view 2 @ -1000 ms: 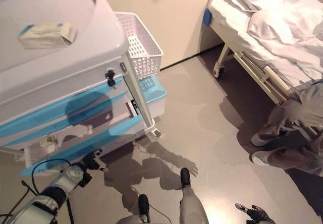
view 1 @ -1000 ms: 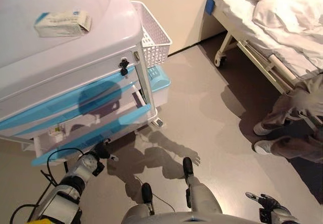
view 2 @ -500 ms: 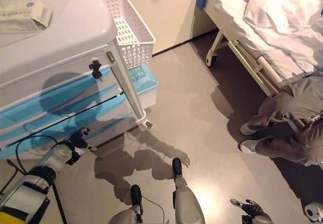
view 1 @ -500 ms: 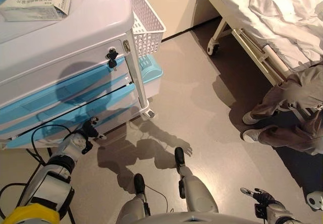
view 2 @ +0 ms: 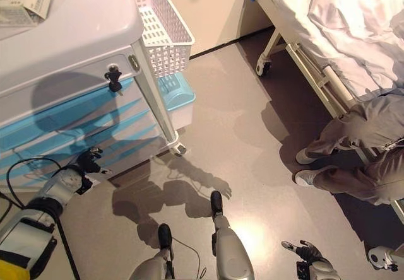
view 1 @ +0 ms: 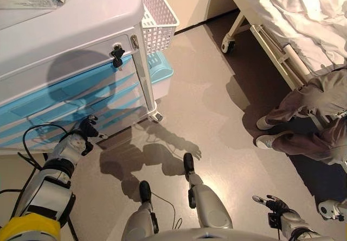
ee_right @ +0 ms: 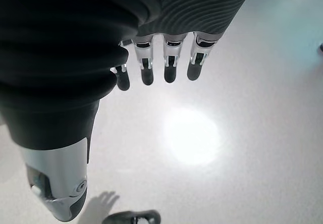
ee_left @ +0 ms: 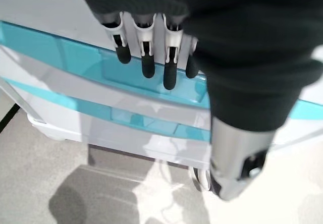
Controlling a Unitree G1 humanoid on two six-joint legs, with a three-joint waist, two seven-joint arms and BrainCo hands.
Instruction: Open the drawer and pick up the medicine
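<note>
The largest change is at the medical cart (view 1: pixel 70 45): a second ago a middle blue drawer (view 1: pixel 65 124) stood pulled out with small items showing inside, and now all the blue fronts lie flush, so the drawer reads as pushed back in, while the whole view has also slid, which is the head moving and not the cart. For the task that suggests the opening and taking are over, or must be redone; neither hand holds anything, and the one medicine box (view 2: pixel 24 4) I can see lies on the cart's top at about 11 o'clock in the head views. The cart is smooth, glossy white plastic with rounded corners and translucent turquoise drawer bands with recessed grips; a white lattice basket (view 1: pixel 158 14) hangs at 12 o'clock. A bed (view 1: pixel 303 18) with rumpled white sheets fills 1 to 2 o'clock, a seated person (view 1: pixel 309 121) in grey at 3 o'clock. The left hand (ee_left: pixel 151 57), at 8 o'clock, has straight relaxed fingers just before the blue band; whether they touch is unclear. The right hand (ee_right: pixel 161 62), at 5 o'clock, hangs loosely open over matte grey floor.
</note>
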